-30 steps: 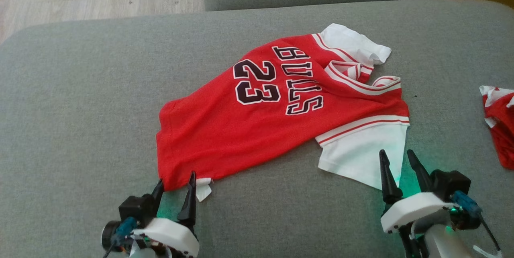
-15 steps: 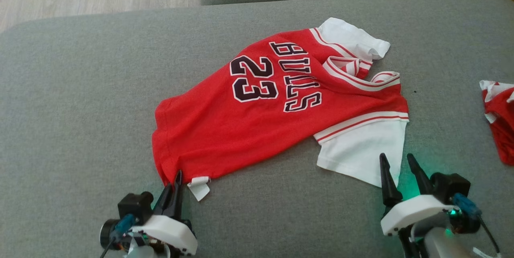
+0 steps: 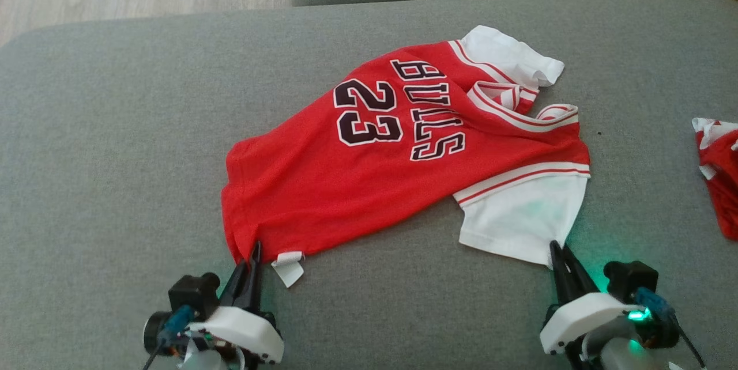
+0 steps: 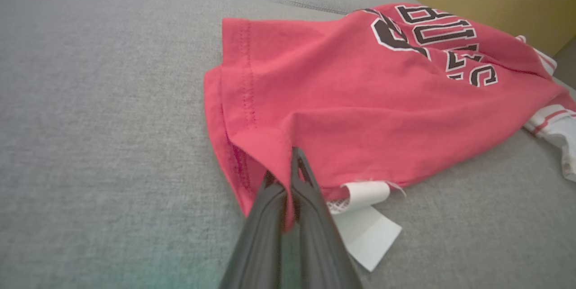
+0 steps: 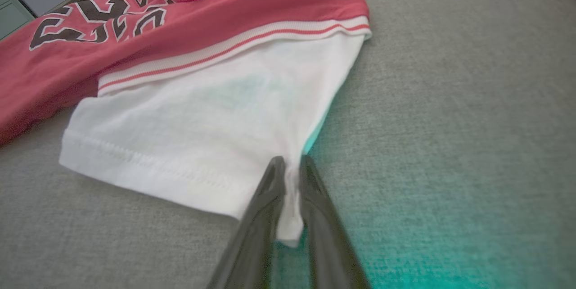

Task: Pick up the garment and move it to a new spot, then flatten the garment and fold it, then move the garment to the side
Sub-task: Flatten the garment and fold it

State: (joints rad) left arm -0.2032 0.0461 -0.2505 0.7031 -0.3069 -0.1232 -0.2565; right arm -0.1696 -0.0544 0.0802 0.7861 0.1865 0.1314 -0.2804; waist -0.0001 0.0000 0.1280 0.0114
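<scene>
**Two corners pinched, the cloth lying ahead of both arms**

One red garment [image 3: 392,168], printed with a number and a team name, lies spread and rumpled on the grey sofa cushion [image 3: 115,128]. Its long axis runs on a slant, from the hem at the near left to the collar at the far right. The near edge faces the robot, and both grips sit on it.

The left pincer [image 3: 252,249] is closed tight on the red hem corner [image 3: 236,240], with cloth squeezed between its fingers; a white label [image 3: 288,269] hangs out just beside it. The right pincer [image 3: 556,248] is drawn in on the near corner of the white sleeve [image 3: 522,214], and in the right wrist view a fold of white cloth sits between its fingers.

So the whole body of the garment lies away from both pincers, up the head view. Each arm holds the end nearer to it. A lift from here would likely hang the cloth from that near edge, hem end lower-slung than sleeve end.

Another red-and-white piece [image 3: 718,174] lies well apart at the right, clear of the sleeve.
</scene>
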